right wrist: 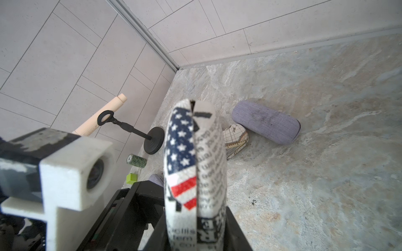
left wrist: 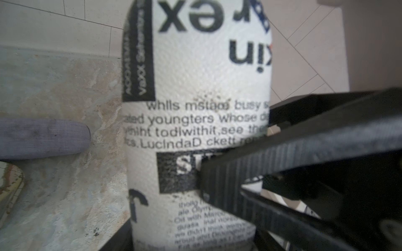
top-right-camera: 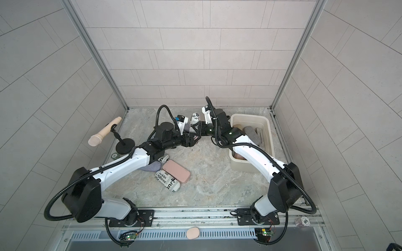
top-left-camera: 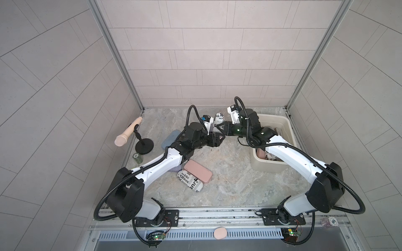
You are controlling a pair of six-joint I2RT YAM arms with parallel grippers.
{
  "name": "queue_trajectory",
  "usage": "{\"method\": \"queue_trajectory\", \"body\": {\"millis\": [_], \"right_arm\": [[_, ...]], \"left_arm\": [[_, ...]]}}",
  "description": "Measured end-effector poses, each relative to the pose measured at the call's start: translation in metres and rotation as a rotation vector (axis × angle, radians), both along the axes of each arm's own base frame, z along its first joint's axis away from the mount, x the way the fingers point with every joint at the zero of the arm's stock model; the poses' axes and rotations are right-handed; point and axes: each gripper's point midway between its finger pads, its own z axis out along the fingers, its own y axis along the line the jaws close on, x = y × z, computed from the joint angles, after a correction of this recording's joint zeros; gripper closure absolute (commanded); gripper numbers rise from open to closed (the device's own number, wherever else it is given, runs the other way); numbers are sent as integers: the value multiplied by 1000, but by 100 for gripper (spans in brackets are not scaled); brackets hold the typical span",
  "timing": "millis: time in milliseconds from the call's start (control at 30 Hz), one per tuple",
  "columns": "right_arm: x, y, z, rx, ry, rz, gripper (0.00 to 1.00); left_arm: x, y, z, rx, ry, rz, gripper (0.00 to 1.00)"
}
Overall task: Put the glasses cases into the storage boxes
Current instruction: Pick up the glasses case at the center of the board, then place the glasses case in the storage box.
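Black left tool (top-left-camera: 219, 139) sits just below the newsprint case (top-left-camera: 219, 118), its spread unclear; case stands on end over the counter (top-left-camera: 228, 178), clamped by the right tool (top-left-camera: 220, 128); cream storage box (top-left-camera: 267, 167) lies rightward, right arm nearer.

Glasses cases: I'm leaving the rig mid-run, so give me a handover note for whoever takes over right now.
Right gripper: shut on the newsprint case.
Left gripper: at the same case; grip unclear.
Storage box: on the robot's right. Done: several cases already inside.
To do: drop the held case in, then the pink case, second newsprint case, grey case, map-print case and lilac case, all on the table.
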Motion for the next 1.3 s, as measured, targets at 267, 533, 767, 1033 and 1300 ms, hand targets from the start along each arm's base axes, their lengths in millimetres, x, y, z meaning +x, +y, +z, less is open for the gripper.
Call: {"method": "queue_trajectory", "body": {"millis": [267, 533, 767, 1033, 1300], "right_arm": [[9, -5, 42, -4, -76, -46, 89], [26, -44, 83, -76, -156, -156, 89], [23, -144, 56, -282, -96, -377, 89], [-16, -254, 26, -541, 23, -590, 88], [-13, -279, -56, -811, 228, -570, 87]], "left_arm": [[-4, -1, 15, -41, -55, -18, 0], [-8, 11, 46, -56, -146, 20, 0], [8, 46, 50, -3, -171, 235, 0], [19, 78, 32, 109, -140, 407, 0], [20, 83, 25, 142, -125, 434, 0]]}}
